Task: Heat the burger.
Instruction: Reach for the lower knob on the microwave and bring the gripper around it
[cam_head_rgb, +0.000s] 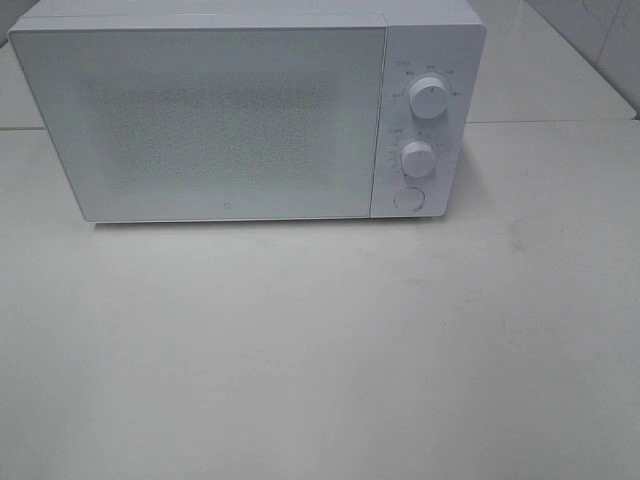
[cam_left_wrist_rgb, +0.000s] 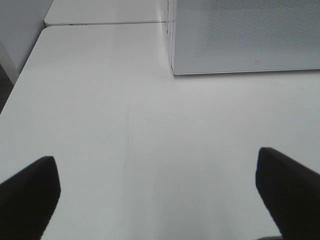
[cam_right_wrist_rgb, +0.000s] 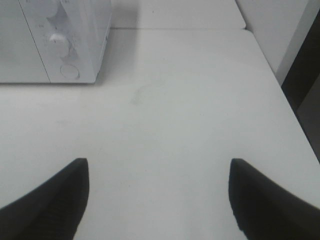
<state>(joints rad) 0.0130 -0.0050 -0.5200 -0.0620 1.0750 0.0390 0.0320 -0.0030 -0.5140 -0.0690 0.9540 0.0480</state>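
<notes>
Dark fingers (cam_left_wrist_rgb: 30, 195) of the left gripper (cam_left_wrist_rgb: 155, 165) frame the near edge of the left wrist view, spread wide with only bare white table (cam_left_wrist_rgb: 125, 125) between them. The right gripper (cam_right_wrist_rgb: 158, 167) stands likewise, its fingers (cam_right_wrist_rgb: 50, 200) parted and holding nothing. The burger shows in no view, so where it lies relative to either gripper cannot be told. At the far side of the table (cam_head_rgb: 320, 350) stands a white microwave (cam_head_rgb: 220, 120) with its door (cam_head_rgb: 210, 125) closed; the speckled window is too pale to see through. The high view alone takes in the whole front: the door on the left, and on the right a panel with an upper knob (cam_head_rgb: 429, 100), a lower knob (cam_head_rgb: 417, 158) and a round button (cam_head_rgb: 408, 198) beneath them. It shows neither gripper. The left wrist view catches only the door's lower left corner (cam_left_wrist_rgb: 175, 70) and a seam (cam_left_wrist_rgb: 105, 23) in the table running off to the left. The right wrist view catches the panel end of the microwave (cam_right_wrist_rgb: 75, 40) and the table's right edge (cam_right_wrist_rgb: 280, 90).
</notes>
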